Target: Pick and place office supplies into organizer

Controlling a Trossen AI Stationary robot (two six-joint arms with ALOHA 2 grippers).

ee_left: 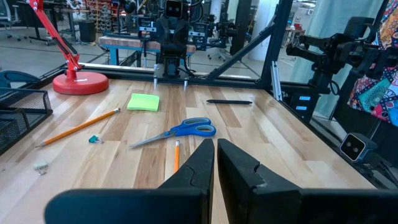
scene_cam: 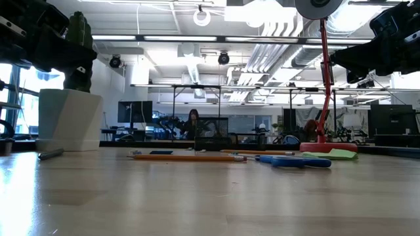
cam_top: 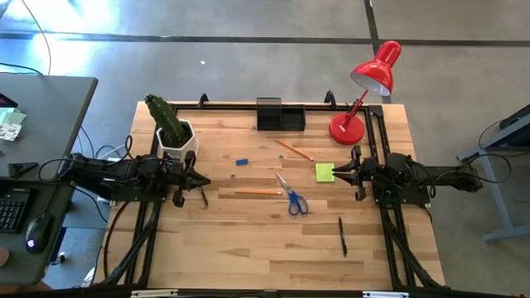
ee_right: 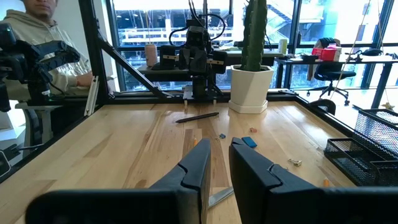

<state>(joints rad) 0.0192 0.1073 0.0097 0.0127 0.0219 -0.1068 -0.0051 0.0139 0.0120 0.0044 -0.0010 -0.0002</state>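
Overall: wooden table (cam_top: 248, 248) with both arms parked at its side edges, loose supplies spread across the middle.
Left gripper: (cam_top: 201, 180) at the left edge just in front of the cactus pot (cam_top: 177, 142), fingers together with nothing between them.
Right gripper: (cam_top: 338, 171) at the right edge, next to the sticky-note pad (cam_top: 325, 172); fingers a narrow gap apart, holding nothing.
Organizer: black mesh box (cam_top: 280, 114) against the far edge near the middle, well apart from both grippers.
Far edge: pot at the left corner, organizer in the middle, red lamp (cam_top: 364, 95) at the right corner.
Open room: the near strip of the table is bare wood apart from one pen; the lane between the two grippers holds the pencils and scissors.
Pencils: two; one (cam_top: 247, 192) lying across the middle, one (cam_top: 295, 150) slanted nearer the organizer.
Pens: two; one (cam_top: 342, 236) toward the near right, one (cam_top: 203, 195) just beside the left gripper.
Scissors: one pair (cam_top: 291, 196), blue handles, just right of the middle pencil's end.
Sticky-note pad: one, yellow-green, between the scissors and the right gripper.
Eraser: one small blue piece (cam_top: 242, 161) in front of the organizer.
Beyond the table: a person in a light hooded top (ee_right: 46, 43) stands to one side in the right wrist view.
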